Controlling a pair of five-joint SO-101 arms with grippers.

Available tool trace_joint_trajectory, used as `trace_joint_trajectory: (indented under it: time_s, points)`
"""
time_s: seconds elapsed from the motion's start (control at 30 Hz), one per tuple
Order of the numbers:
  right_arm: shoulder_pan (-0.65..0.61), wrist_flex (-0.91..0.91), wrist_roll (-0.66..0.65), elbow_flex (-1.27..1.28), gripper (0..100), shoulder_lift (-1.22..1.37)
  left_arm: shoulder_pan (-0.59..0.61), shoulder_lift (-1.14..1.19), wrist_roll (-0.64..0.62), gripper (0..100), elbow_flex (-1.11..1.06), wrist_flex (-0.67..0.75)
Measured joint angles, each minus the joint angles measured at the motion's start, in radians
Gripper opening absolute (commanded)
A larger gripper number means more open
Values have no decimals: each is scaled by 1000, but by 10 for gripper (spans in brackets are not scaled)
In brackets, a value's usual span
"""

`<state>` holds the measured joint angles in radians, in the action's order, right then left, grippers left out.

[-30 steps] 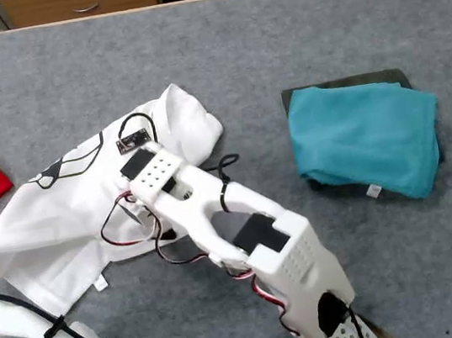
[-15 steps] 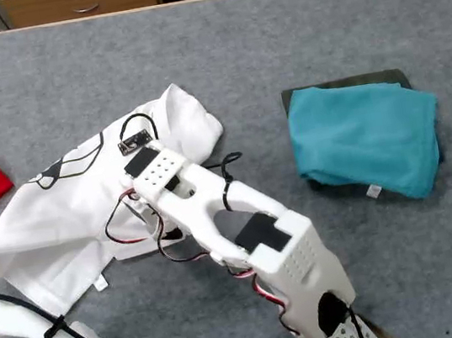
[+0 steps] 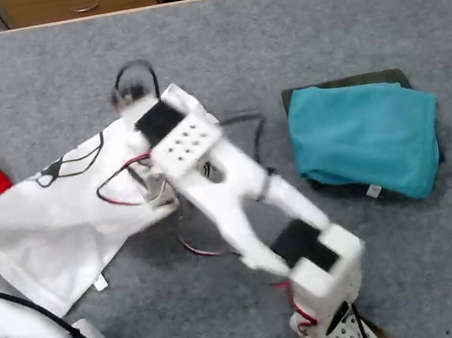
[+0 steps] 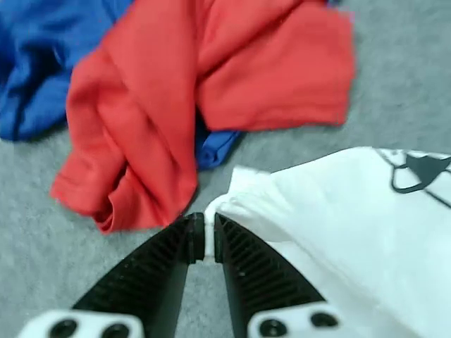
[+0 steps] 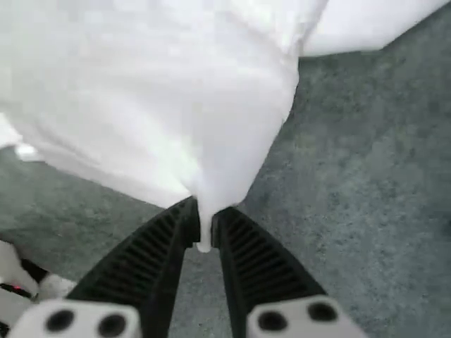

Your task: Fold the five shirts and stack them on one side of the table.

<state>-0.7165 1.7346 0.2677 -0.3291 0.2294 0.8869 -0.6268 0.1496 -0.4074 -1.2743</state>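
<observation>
On bench right side, teal shirt sitting folded atop dark shirt: two looking done. Left claw and right claw each pinching white shirt left of centre. Red shirt and blue shirt lying crumpled, waiting.

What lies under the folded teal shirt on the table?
A dark folded shirt; only its edges show beside the teal shirt. The rest is covered.
</observation>
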Motion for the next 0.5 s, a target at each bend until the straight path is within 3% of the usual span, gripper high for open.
trace_joint_trajectory:
  time_s: [0.23, 0.5]
  points:
    - [40, -40, 0, -344, 13, -350, -35, -227, -49, 29, 222, -106]
    - [133, -175, 0, -775, 13, -519, -38, -611, -78, 29, 382, -112]
